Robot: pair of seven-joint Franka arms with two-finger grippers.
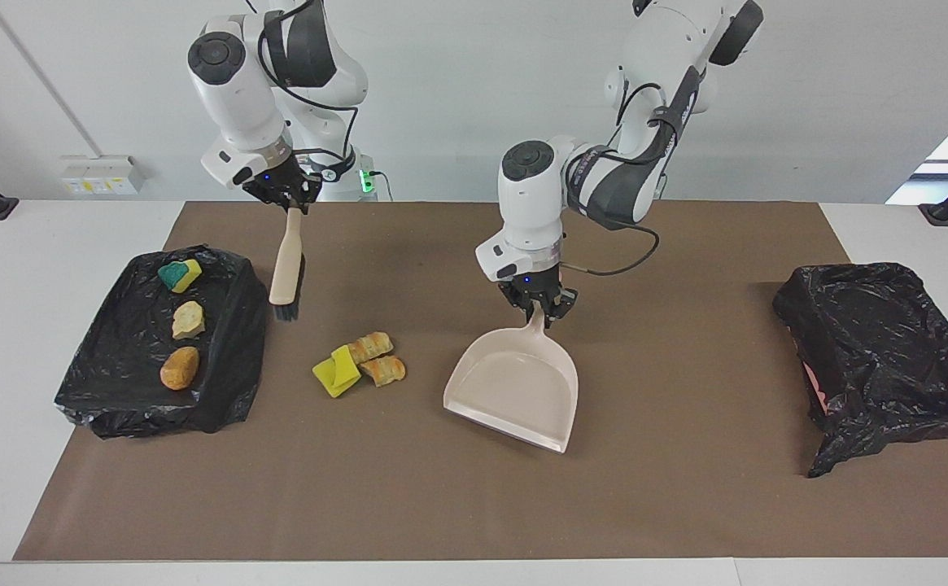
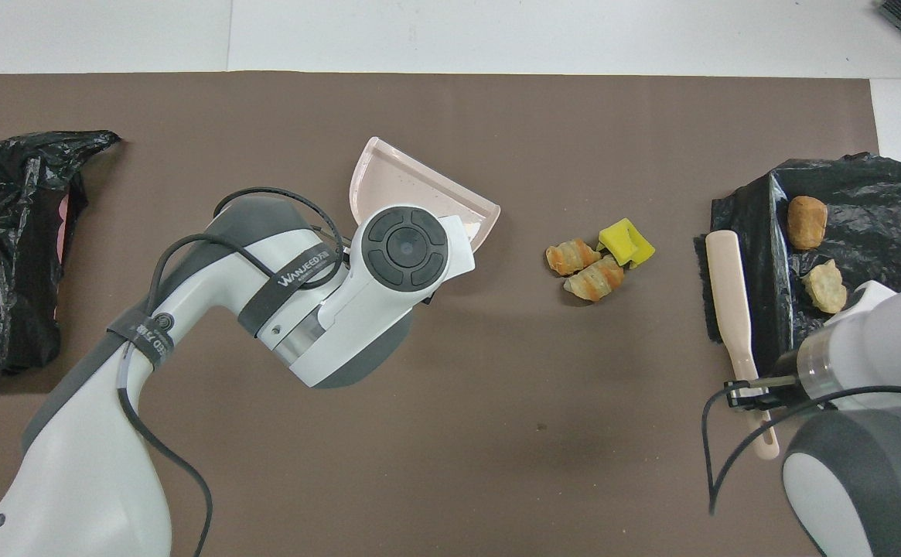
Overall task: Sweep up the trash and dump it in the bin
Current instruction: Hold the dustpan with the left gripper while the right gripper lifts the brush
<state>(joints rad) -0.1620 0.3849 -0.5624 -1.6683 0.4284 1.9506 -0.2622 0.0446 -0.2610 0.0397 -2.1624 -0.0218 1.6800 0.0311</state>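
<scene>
Three pieces of trash lie in a pile on the brown mat: a yellow sponge (image 1: 335, 372) (image 2: 625, 241) and two bread chunks (image 1: 370, 346) (image 2: 571, 256). My left gripper (image 1: 537, 313) is shut on the handle of the beige dustpan (image 1: 514, 391) (image 2: 419, 193). It holds the pan tilted beside the pile, toward the left arm's end, with its lip low. My right gripper (image 1: 289, 203) (image 2: 752, 387) is shut on the handle of the brush (image 1: 286, 268) (image 2: 728, 286). The brush hangs bristles down beside the black-lined tray (image 1: 229, 358) (image 2: 744, 224).
The tray at the right arm's end holds a green-backed sponge (image 1: 179, 275), a pale bread piece (image 1: 188, 319) (image 2: 824, 285) and an orange-brown chunk (image 1: 180, 367) (image 2: 806, 221). A black-bagged bin (image 1: 880, 350) (image 2: 1, 247) stands at the left arm's end.
</scene>
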